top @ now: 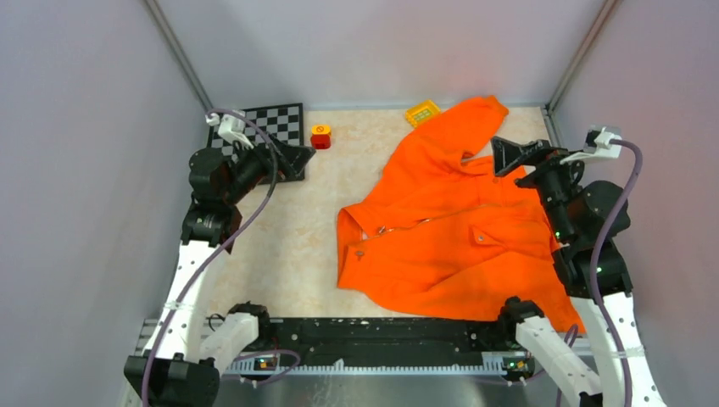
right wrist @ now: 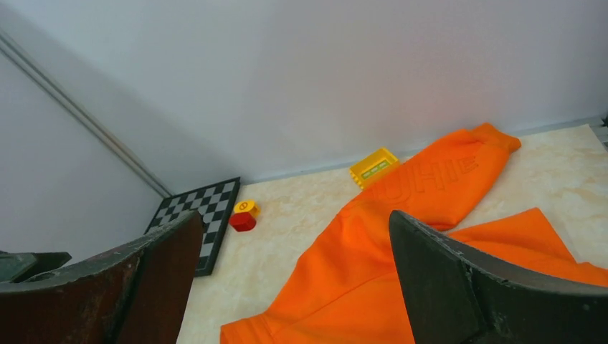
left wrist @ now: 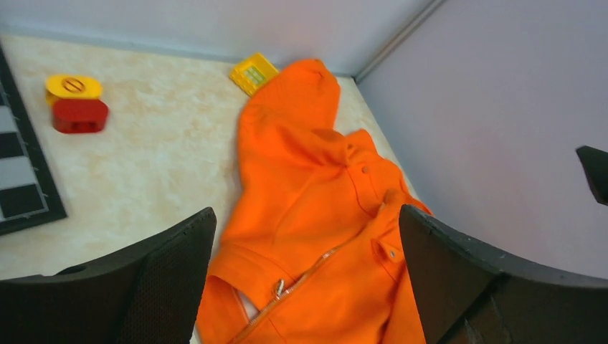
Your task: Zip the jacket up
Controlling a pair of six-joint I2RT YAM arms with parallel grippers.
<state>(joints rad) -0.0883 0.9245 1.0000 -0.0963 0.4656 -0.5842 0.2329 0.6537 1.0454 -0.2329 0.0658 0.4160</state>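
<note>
Beige marbled tabletop (top: 280, 246) holds the orange jacket (top: 449, 229), zipper (left wrist: 301, 276) facing up; my left gripper (top: 290, 159) and right gripper (top: 514, 154) hover above, jaws spread, empty.

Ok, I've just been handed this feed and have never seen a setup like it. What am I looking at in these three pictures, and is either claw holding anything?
You are looking at two robot arms bolted at the near edge of a table. The wide picture comes from a fixed camera above and behind them, with the left arm on the left. The other two pictures come from a camera on each wrist, so the dark shapes at the bottom of each are that arm's own fingers.

On the table lie a bright orange jacket with its zipper running along the front, a chessboard, a small red block with a yellow top and a yellow toy brick by the back wall.

The left gripper hangs by the chessboard's near corner. The right gripper hangs above the jacket. Both are open and hold nothing.
</note>
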